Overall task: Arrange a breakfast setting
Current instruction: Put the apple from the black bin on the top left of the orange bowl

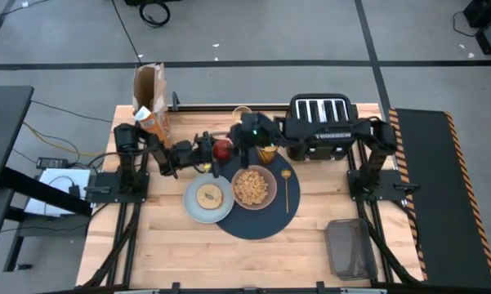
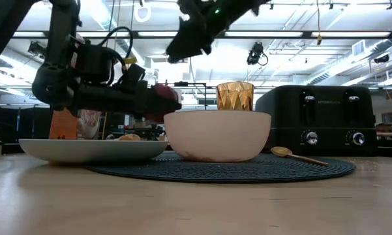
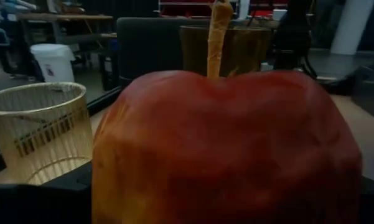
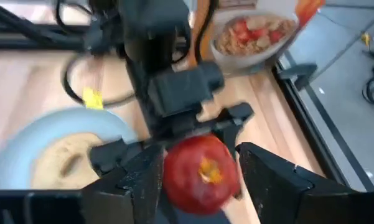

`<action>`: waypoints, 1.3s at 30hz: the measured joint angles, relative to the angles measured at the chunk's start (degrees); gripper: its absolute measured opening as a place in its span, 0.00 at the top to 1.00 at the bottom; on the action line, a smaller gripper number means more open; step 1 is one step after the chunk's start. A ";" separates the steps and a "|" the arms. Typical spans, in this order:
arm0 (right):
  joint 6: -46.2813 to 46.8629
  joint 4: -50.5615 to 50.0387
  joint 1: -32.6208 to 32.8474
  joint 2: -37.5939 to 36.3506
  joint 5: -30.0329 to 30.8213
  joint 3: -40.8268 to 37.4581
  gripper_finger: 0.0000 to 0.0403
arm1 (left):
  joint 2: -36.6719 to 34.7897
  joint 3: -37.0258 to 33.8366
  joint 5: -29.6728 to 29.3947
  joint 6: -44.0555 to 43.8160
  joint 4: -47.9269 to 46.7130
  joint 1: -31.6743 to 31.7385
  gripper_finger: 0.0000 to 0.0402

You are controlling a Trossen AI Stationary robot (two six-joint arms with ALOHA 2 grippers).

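My left gripper (image 1: 212, 152) reaches level from the table's left and is shut on the red apple (image 1: 221, 149), behind the pale blue-grey plate (image 1: 198, 214) that carries the bagel (image 1: 209, 196). My right gripper (image 1: 243, 139) hangs open above the apple, slanting down at it; the apple (image 4: 199, 174) shows between its fingers without touching them. The pinkish bowl (image 1: 253, 186) of cereal and the gold spoon (image 1: 286, 186) lie on the navy placemat (image 1: 257, 224). The amber tumbler (image 1: 267, 153) stands at the mat's far edge. My left gripper pinches the apple by its two sides (image 4: 174, 163) between its two fingers. The fingers come level from the table's left. The apple sits upright, stem (image 3: 216, 37) up, lifted clear of the table (image 2: 162, 91).
The black toaster (image 1: 320, 118) stands at the far right, under my right arm. An orange cereal box (image 1: 151, 102) stands at the far left, and a pale wire basket (image 1: 243, 113) at the far edge. A dark container (image 1: 351, 247) sits near right. Bare wood lies along the near edge.
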 joint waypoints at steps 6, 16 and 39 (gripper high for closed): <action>-4.53 -0.69 -5.27 5.84 -8.34 5.24 0.42 | 0.01 0.10 6.96 0.38 0.02 3.30 0.18; -5.91 -4.07 -8.85 11.40 -13.43 8.96 0.47 | 6.78 1.52 6.18 0.55 -0.29 3.71 0.18; -10.32 -5.60 -8.76 15.68 -12.91 8.97 0.72 | 7.56 1.93 5.79 2.93 -0.03 5.53 0.18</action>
